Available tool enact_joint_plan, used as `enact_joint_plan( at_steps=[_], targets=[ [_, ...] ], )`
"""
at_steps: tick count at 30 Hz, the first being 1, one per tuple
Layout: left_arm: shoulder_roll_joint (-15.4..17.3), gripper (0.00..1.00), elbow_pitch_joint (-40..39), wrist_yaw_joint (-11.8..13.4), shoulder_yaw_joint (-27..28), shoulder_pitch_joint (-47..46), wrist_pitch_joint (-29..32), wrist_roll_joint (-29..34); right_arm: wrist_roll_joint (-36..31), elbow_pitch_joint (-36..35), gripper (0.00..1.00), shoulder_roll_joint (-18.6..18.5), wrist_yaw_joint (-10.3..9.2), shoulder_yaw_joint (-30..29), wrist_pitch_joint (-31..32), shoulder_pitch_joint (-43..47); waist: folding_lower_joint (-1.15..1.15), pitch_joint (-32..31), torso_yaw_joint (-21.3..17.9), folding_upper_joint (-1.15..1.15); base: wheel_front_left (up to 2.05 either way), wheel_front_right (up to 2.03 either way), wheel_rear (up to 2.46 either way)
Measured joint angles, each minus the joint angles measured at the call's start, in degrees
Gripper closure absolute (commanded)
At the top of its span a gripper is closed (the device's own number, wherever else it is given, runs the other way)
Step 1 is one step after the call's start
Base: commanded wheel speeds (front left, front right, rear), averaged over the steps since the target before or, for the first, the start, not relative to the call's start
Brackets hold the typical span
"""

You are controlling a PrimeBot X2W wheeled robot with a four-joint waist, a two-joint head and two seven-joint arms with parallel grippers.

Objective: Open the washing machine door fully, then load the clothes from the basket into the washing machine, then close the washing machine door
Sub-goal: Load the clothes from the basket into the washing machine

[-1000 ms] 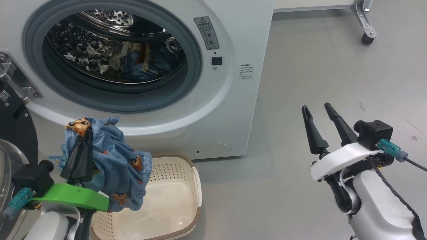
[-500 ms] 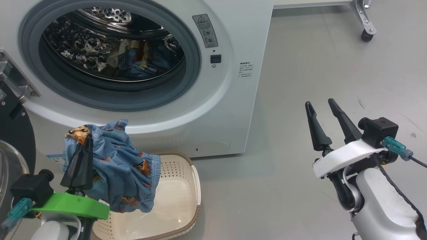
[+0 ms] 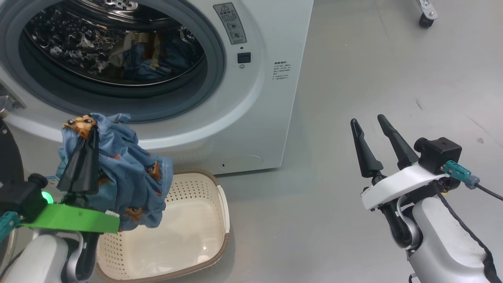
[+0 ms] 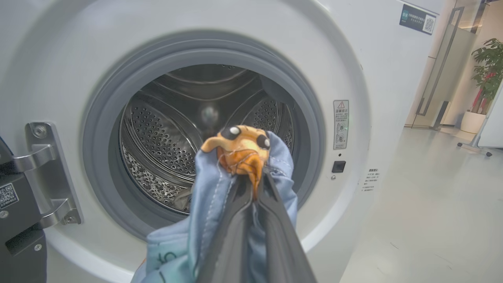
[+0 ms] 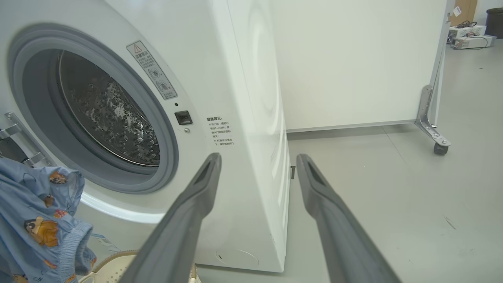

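Observation:
My left gripper [image 3: 91, 131] is shut on a light blue garment of the clothes [image 3: 129, 177], held up over the basket [image 3: 196, 184] and just below the drum opening. In the left wrist view its fingertips [image 4: 251, 182] pinch an orange cartoon patch of the garment [image 4: 239, 149] in front of the drum. The washing machine [image 3: 251, 114] stands open, with more blue clothes [image 3: 149, 59] lying in the drum. The washing machine door [image 3: 7, 157] is swung out at the far left, hinge [image 4: 43, 173] visible. My right gripper [image 3: 367, 120] hangs open over the floor, holding nothing.
The basket's bottom [image 3: 169, 243] shows bare. Grey floor [image 3: 353, 70] stretches right of the machine. A white partition on a castor foot [image 5: 438, 147] stands behind, to the right.
The head view has shifted, so everything sits higher and further left. My left gripper has risen slightly with the garment towards the drum opening. The right gripper stays open.

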Motion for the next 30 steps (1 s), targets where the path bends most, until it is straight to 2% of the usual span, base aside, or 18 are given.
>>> enact_joint_plan(
  at_steps=[8,19,30],
  targets=[
    [0.5,1.00,-1.2,-0.6,1.5,-7.0,2.4,-1.2,-0.1,-0.5,0.00,0.7,0.00,0.0,0.0,-0.3,0.00,3.3,-1.5,0.00,0.00,0.00,0.00],
    [0.9,1.00,2.8,-1.2,3.5,-16.6,6.0,-3.3,-0.7,-1.5,0.00,1.6,0.00,0.3,0.0,-2.9,0.00,8.8,-4.3,0.00,0.00,0.00,0.00],
    [3.1,1.00,12.6,-2.2,3.8,-24.4,12.2,-4.5,-1.7,-2.5,0.00,3.3,0.00,1.0,0.0,-5.7,0.01,14.9,-7.3,0.00,0.00,0.00,0.00]
  ],
)
